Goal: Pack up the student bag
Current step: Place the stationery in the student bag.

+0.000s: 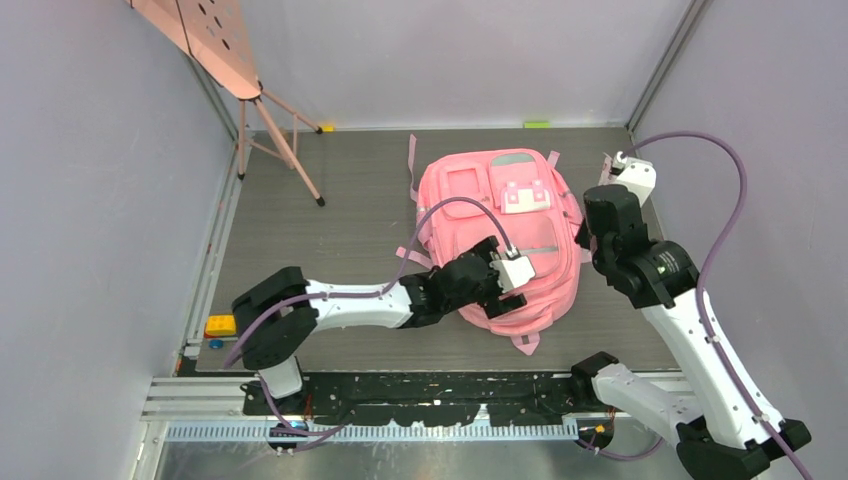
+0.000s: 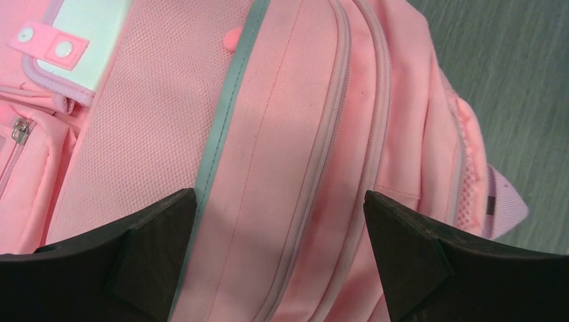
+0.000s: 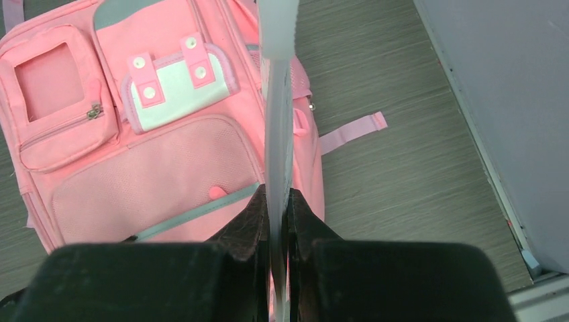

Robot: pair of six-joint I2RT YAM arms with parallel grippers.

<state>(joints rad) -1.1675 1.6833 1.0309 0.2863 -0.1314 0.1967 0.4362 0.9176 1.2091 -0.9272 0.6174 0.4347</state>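
Observation:
The pink student bag (image 1: 500,230) lies flat on the table, front pockets up, its zips looking closed. My left gripper (image 1: 493,281) hovers just over its near end, jaws wide open and nothing between them; in the left wrist view the left gripper (image 2: 279,201) straddles the student bag (image 2: 282,134) at its zip seams. My right gripper (image 1: 598,215) hangs over the bag's right edge. In the right wrist view the right gripper (image 3: 276,191) is shut on a thin pale flat thing (image 3: 278,100) seen edge-on, above the student bag (image 3: 154,174).
A pink-legged stand (image 1: 270,120) occupies the back left corner. A yellow block (image 1: 220,325) and a small blue thing (image 1: 215,344) lie at the table's near left edge. Grey walls close in on the left, back and right. A loose pink strap (image 3: 352,131) lies right of the bag.

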